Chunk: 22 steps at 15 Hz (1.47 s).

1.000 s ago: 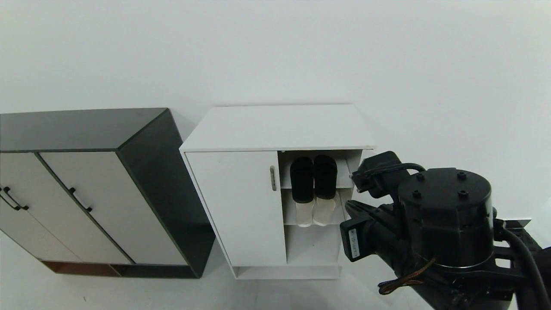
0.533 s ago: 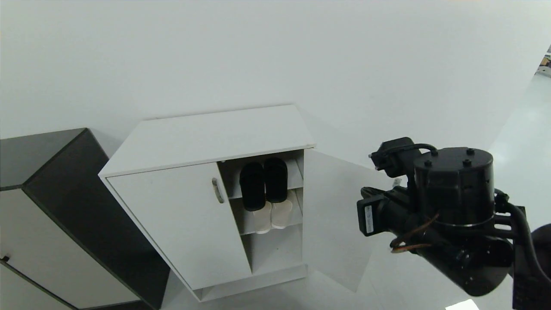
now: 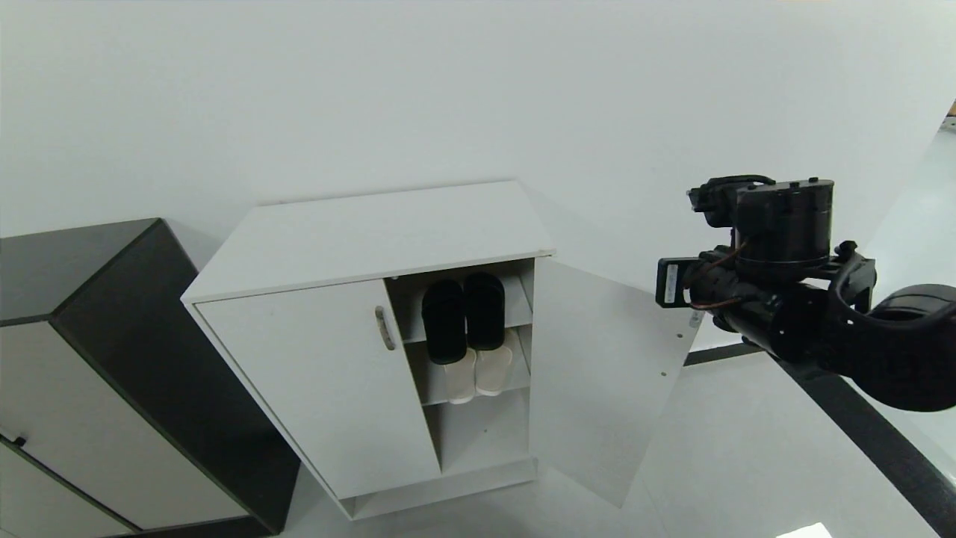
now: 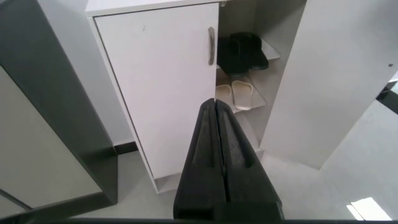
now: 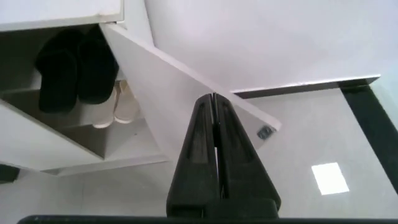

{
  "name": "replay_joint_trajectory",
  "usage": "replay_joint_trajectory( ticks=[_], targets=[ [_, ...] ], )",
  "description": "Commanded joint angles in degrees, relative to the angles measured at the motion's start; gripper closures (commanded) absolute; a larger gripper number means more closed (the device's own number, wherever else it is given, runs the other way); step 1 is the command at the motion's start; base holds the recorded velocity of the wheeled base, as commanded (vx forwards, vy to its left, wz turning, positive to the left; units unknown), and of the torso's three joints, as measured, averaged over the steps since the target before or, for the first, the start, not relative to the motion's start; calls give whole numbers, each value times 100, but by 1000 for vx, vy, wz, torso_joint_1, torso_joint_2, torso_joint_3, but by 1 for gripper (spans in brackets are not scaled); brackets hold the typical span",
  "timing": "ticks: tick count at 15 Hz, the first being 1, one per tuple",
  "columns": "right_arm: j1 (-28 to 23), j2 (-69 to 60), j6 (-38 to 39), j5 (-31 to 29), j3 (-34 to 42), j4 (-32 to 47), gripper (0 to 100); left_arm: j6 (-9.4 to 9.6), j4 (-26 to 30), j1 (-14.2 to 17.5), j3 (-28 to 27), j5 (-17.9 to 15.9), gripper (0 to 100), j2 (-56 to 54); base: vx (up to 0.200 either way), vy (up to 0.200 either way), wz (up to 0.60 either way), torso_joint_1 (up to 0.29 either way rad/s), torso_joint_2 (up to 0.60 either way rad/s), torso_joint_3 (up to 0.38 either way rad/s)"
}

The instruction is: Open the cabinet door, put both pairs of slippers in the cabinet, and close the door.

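The right arm (image 3: 821,329) is raised on the robot's right side, its forearm roughly level and pointing across toward the left. The right hand (image 5: 215,99) has both fingers pressed flat together, gripping nothing. The left hand (image 4: 215,104) is closed the same way, also with nothing between its fingers.

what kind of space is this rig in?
Probably a test room staged as a home entryway: a shoe cabinet with its door open, black slippers and white slippers on its shelves, a dark cabinet beside it, a bare wall, and a grey floor with a black stripe.
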Motion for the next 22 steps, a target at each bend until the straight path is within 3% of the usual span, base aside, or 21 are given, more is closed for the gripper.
replay_joint_trajectory(
  ticks=[1,4,10,20,22],
  targets=[
    [-427,765,298,248,-810,340,100,0,-1,1,-1,-2,100,7,0,0,0,0,0,0],
    [-700,1248,605,476,-1469,849,100,0,-1,1,-1,-2,100,7,0,0,0,0,0,0],
    [-937,1907,632,626,-1979,832,100,0,-1,1,-1,-2,100,7,0,0,0,0,0,0],
    [-858,1881,623,617,-1776,876,100,9,-1,1,-1,-2,100,7,0,0,0,0,0,0],
    [-603,1679,623,608,-1469,867,100,9,-1,1,-1,-2,100,7,0,0,0,0,0,0]
  ],
)
